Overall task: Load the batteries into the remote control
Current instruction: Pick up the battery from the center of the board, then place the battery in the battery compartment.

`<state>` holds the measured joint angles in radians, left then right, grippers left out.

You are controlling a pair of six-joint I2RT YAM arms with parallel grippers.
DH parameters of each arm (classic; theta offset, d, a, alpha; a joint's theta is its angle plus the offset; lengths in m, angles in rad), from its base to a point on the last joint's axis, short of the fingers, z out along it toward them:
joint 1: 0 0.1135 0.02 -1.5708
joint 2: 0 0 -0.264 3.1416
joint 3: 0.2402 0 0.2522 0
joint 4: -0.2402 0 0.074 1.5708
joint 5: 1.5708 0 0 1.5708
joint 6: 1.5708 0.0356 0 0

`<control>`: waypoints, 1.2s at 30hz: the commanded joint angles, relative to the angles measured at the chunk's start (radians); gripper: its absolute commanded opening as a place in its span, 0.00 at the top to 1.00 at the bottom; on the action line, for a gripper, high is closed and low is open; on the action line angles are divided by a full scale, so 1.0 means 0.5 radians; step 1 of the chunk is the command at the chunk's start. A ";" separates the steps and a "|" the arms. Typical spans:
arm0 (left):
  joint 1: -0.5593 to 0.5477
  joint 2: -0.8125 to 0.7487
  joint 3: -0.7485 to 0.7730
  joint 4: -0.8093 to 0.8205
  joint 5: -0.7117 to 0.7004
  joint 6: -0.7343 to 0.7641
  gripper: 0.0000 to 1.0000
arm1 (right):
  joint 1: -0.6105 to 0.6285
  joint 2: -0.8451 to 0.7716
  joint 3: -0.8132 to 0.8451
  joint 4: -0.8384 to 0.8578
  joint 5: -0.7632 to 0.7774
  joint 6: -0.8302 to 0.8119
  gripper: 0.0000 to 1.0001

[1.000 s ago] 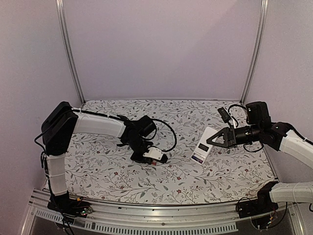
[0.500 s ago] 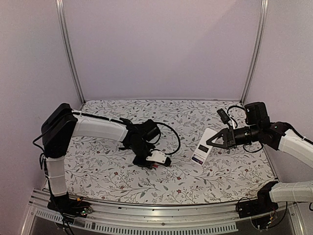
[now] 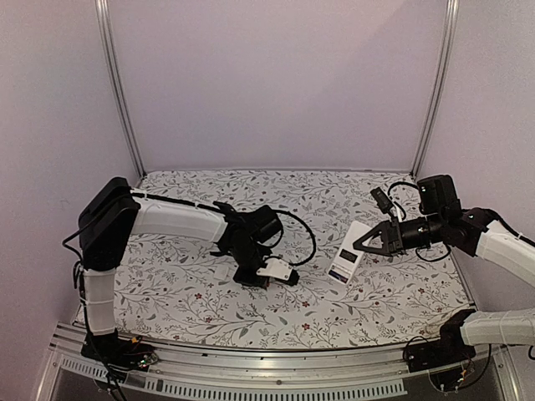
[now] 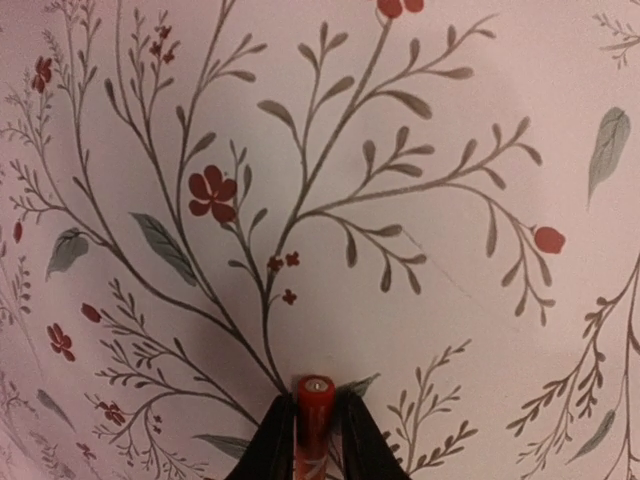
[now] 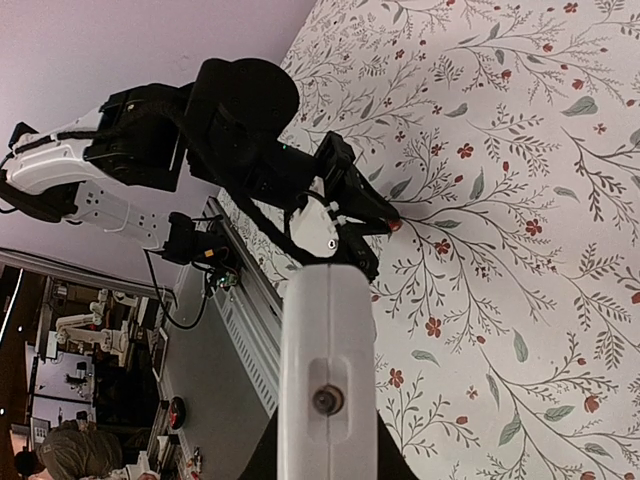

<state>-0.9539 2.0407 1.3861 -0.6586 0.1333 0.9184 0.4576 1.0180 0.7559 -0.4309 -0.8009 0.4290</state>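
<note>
My left gripper (image 3: 284, 274) is closing on the reddish-orange battery (image 4: 313, 425), end-on just above the flowered cloth; its red tip also shows in the right wrist view (image 5: 396, 224). My right gripper (image 3: 361, 242) is shut on the white remote control (image 3: 347, 249), holding it tilted above the cloth at centre right, its back with the dark rectangular recess turned up. In the right wrist view the remote's end face (image 5: 327, 375) fills the space between the fingers. The left gripper stands to the left of the remote, apart from it. The dark battery is not in view.
The flowered cloth (image 3: 184, 288) covers the table. Metal frame posts (image 3: 117, 92) stand at the back corners and an aluminium rail (image 3: 251, 372) runs along the near edge. Black cables loop off both wrists.
My left gripper has moved right and slightly nearer with the reddish-orange battery, closing the gap to the remote. The right gripper and remote have barely moved.
</note>
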 commanded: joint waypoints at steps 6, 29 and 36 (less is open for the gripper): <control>-0.007 0.073 0.022 -0.097 -0.015 -0.041 0.83 | -0.013 -0.002 0.041 -0.025 -0.018 -0.033 1.00; -0.278 -1.209 -0.635 1.193 0.496 -0.873 1.00 | 0.074 0.199 0.084 0.129 -0.137 0.152 1.00; -0.423 -1.129 -0.547 1.278 0.520 -0.869 1.00 | 0.168 0.307 0.134 0.240 -0.174 0.270 1.00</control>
<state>-1.1316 1.4479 1.0878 -0.0757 0.3748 0.5045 0.5190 1.1492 0.7837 -0.3737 -0.8539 0.5167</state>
